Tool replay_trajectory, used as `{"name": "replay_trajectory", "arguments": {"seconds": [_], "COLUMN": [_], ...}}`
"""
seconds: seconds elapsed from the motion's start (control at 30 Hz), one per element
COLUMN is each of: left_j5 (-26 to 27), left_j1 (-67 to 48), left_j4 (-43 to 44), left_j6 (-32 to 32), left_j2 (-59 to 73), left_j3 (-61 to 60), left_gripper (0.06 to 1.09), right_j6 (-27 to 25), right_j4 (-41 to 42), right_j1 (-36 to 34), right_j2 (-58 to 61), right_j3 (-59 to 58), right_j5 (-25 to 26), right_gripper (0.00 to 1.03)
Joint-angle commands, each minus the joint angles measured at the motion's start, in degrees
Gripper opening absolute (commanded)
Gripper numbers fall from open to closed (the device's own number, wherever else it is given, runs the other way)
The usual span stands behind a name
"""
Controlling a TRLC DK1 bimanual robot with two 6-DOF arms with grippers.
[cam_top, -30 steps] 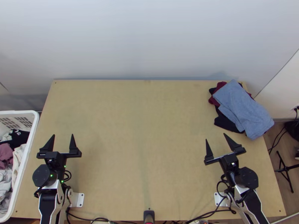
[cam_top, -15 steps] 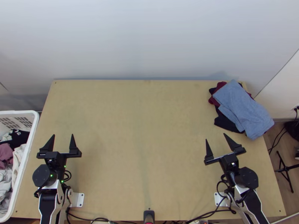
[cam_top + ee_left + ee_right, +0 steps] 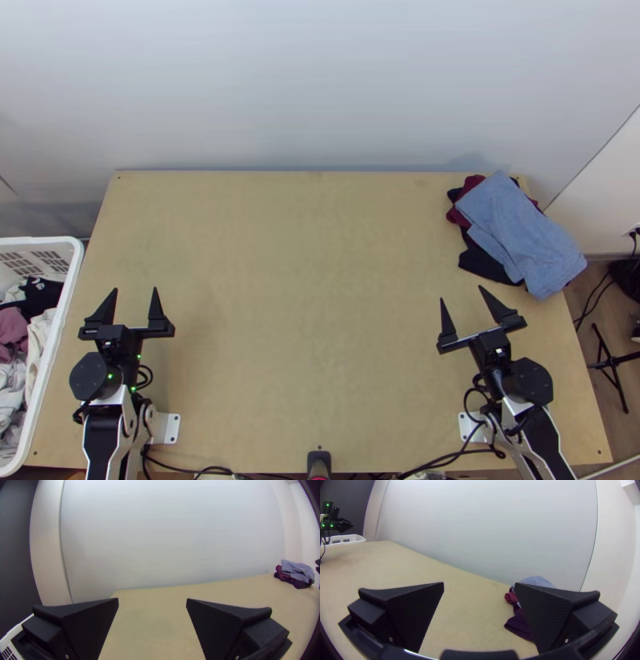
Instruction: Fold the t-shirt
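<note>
A smooth, light wooden counter [image 3: 304,264] is spreading out, its straight far edge running along a plain pale wall [image 3: 296,80]. At the far right corner, a soft blue-grey cloth [image 3: 520,232], loosely layered, is lying over maroon cloth [image 3: 458,217] and dark cloth [image 3: 484,264], reaching past the right edge in the top view. Beside the left edge, a white plastic basket [image 3: 70,296] with slotted walls is holding rumpled black, pink and whitish garments [image 3: 14,324]. Which piece is being the t-shirt, one cannot tell. The left pincer [image 3: 134,288] is standing spread near the basket; the right pincer [image 3: 462,293] is also standing spread, near the cloth pile, with open wood stretching between them.
</note>
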Motion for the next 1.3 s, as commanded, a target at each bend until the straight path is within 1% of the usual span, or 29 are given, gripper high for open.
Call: {"name": "replay_trajectory", "arguments": {"seconds": [0.0,0.8,0.93,1.0,1.03,1.1,1.27], "left_j5": [0.0,0.0,0.0,0.0,0.0,0.0,0.4], "left_j1": [0.0,0.0,0.0,0.0,0.0,0.0,-0.3], "left_j4": [0.0,0.0,0.0,0.0,0.0,0.1,0.1], "left_j6": [0.1,0.1,0.1,0.1,-0.4,-5.1,-5.7], "left_j2": [0.0,0.0,0.0,0.0,0.0,0.0,0.0], "left_j3": [0.0,0.0,0.0,0.0,0.0,0.0,-0.1], "left_gripper": [1.05,1.05,1.05,1.05,1.05,1.05,1.05], "right_j6": [0.0,0.0,1.9,1.9,1.9,1.9,1.9], "right_j4": [0.0,0.0,0.0,0.0,0.0,0.0,0.0], "right_j1": [0.0,0.0,0.2,0.2,0.2,0.2,0.2], "right_j2": [0.0,0.0,0.0,0.0,0.0,0.0,0.0], "right_j3": [0.0,0.0,0.0,0.0,0.0,-0.1,0.0], "right_j5": [0.0,0.0,0.0,0.0,0.0,0.0,0.0], "right_gripper": [0.98,0.98,0.98,0.98,0.98,0.98,0.98]}}
